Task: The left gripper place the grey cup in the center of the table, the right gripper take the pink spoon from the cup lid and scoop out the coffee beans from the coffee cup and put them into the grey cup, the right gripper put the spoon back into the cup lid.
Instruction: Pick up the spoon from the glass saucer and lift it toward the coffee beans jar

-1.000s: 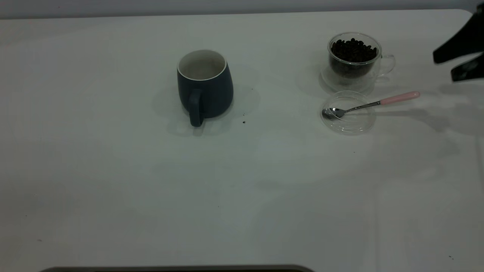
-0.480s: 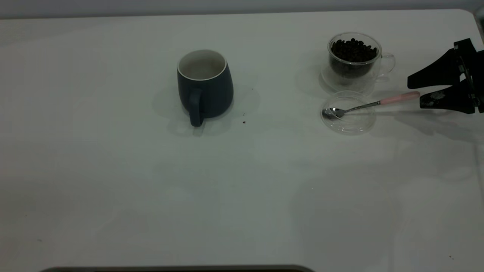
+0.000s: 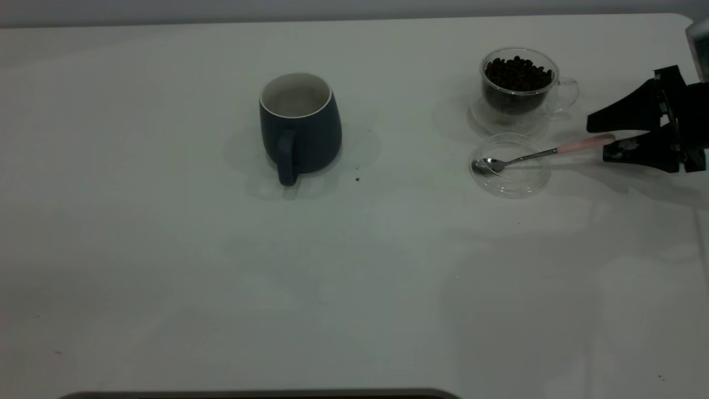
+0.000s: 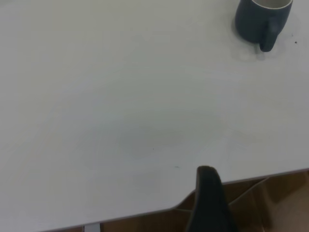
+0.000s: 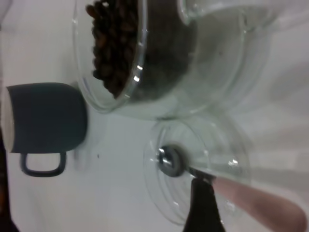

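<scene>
The grey cup (image 3: 300,124) stands upright near the table's middle, handle toward the near edge, and also appears in the left wrist view (image 4: 263,21). The coffee cup (image 3: 518,83) holds coffee beans (image 3: 518,72) at the back right. In front of it lies the cup lid (image 3: 509,166), with the pink spoon (image 3: 545,151) resting across it, bowl in the lid and pink handle pointing right. My right gripper (image 3: 598,139) is open, one finger on either side of the pink handle's end. My left gripper shows only as a dark shape (image 4: 208,203) beyond the table edge.
The white table (image 3: 166,266) carries a few dark specks, one beside the grey cup (image 3: 357,179). Brown cardboard (image 4: 270,203) lies past the table's edge in the left wrist view. A pale part of my right arm shows at the far right edge.
My right gripper has come in from the right edge, down and leftward, until its fingers flank the spoon's pink handle end. Cups, lid and spoon have stayed put.
</scene>
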Available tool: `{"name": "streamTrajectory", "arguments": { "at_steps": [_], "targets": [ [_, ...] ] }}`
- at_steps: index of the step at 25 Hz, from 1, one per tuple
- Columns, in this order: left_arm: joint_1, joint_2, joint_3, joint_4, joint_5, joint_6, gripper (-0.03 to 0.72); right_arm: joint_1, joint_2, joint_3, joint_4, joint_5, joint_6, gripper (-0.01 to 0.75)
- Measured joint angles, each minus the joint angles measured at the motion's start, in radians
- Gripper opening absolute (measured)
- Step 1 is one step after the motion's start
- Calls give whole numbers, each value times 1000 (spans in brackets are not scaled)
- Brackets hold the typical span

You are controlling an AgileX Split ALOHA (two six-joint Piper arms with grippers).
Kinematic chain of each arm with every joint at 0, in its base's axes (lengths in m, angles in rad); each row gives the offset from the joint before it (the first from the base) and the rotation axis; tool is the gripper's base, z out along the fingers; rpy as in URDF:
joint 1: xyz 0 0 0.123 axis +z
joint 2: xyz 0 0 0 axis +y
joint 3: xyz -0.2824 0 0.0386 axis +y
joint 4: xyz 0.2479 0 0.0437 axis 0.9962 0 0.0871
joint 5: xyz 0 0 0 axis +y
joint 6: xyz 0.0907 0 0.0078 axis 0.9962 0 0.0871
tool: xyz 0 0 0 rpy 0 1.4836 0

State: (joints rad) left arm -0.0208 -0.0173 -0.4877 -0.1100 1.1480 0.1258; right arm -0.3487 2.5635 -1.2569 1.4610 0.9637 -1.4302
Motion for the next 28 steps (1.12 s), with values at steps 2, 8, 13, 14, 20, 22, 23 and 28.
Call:
{"name": "streamTrajectory", "arguments": {
  "at_steps": [2, 8, 13, 14, 20, 22, 23, 28],
  "targets": [
    [0, 0, 0, 0, 0, 0, 565, 4, 3, -7, 0, 19, 8, 591],
    [0, 0, 0, 0, 0, 0, 565, 15, 4, -7, -19, 23, 14, 591],
    [0, 0, 0, 0, 0, 0, 565, 22, 4, -7, -22, 26, 14, 591],
    [0, 0, 0, 0, -1, 0, 565, 22, 4, -7, -24, 26, 14, 591],
    [0, 0, 0, 0, -1, 0, 565, 22, 4, -7, -29, 25, 14, 591],
    [0, 0, 0, 0, -1, 0, 565, 26, 4, -7, -29, 25, 14, 591],
    [0, 0, 0, 0, -1, 0, 565, 29, 4, -7, -29, 25, 14, 591],
    [0, 0, 0, 0, -1, 0, 565, 50, 4, -7, -15, 22, 9, 591]
  ]
}}
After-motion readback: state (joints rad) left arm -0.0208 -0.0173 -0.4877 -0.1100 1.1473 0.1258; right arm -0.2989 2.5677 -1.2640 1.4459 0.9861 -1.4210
